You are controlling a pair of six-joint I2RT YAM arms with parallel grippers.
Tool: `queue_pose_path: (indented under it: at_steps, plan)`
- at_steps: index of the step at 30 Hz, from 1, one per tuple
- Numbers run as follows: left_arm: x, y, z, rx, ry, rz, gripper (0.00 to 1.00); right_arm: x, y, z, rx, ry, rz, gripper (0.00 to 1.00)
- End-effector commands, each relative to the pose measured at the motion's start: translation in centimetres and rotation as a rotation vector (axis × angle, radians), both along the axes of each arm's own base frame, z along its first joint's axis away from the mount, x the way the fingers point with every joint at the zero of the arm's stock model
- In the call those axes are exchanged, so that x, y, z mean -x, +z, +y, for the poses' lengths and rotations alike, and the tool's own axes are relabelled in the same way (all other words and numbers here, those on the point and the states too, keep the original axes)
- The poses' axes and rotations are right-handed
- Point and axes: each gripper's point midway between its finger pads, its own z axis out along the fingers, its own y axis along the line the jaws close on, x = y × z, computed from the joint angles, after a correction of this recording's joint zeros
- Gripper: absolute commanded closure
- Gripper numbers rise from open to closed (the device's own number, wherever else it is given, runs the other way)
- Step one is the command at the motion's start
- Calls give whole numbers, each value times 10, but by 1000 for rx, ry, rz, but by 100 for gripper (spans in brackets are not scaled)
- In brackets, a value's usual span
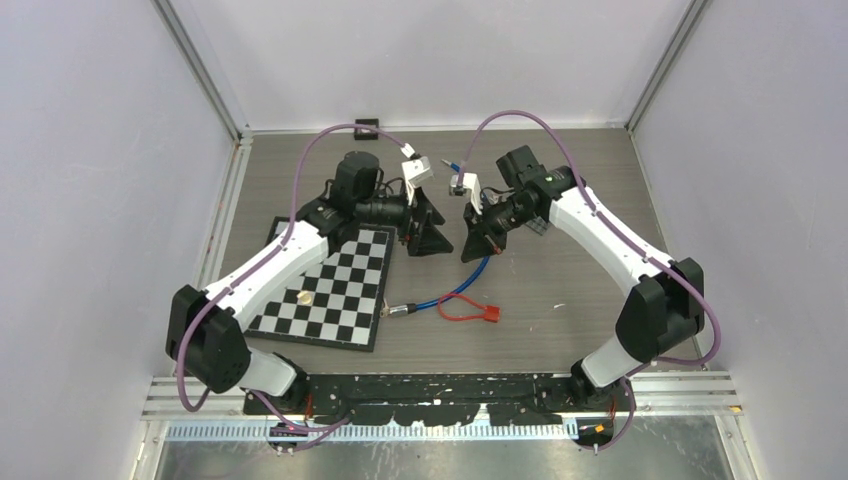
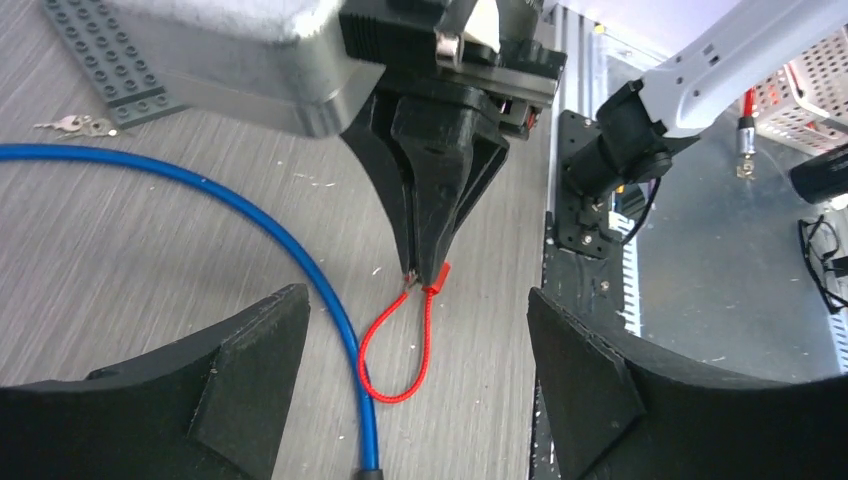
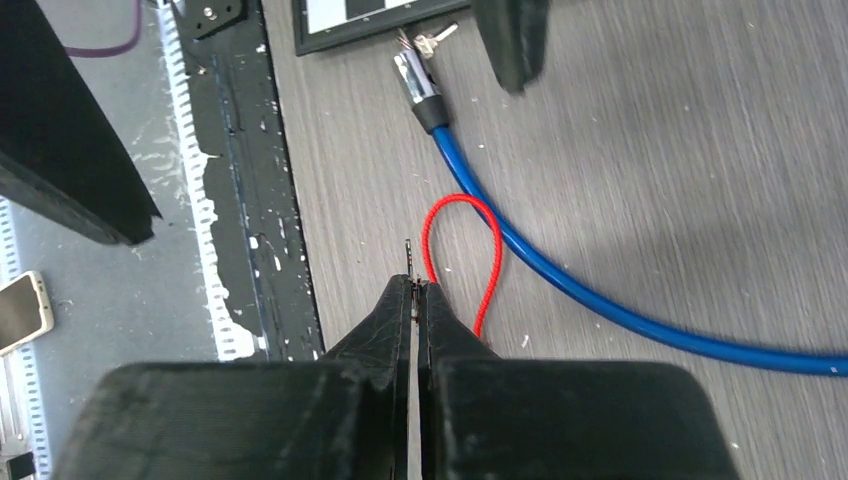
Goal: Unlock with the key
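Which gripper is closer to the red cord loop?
Right. The right gripper pinches a small metal key, nearer to the thin red cord loop; the left gripper hangs open, apart.

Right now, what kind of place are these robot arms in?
Probably a robot testing booth in a lab. Plain walls box in a grey table, a left arm and a right arm are bolted at its near edge, and a checkerboard, maybe for camera setup, lies on it.
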Motion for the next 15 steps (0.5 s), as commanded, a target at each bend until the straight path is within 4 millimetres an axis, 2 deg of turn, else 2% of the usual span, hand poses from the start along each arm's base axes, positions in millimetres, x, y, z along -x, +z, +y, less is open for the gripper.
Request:
queue_pose_path:
  at_steps: [1,7,15]
  plan:
    - [10,14,-6,76,-51,38,17,8,20,16,-82,42,14,100]
    - [18,13,-10,133,-77,97,23,18,26,18,-113,58,9,100]
    - [19,-6,-16,107,-98,108,37,24,25,17,-121,76,15,100]
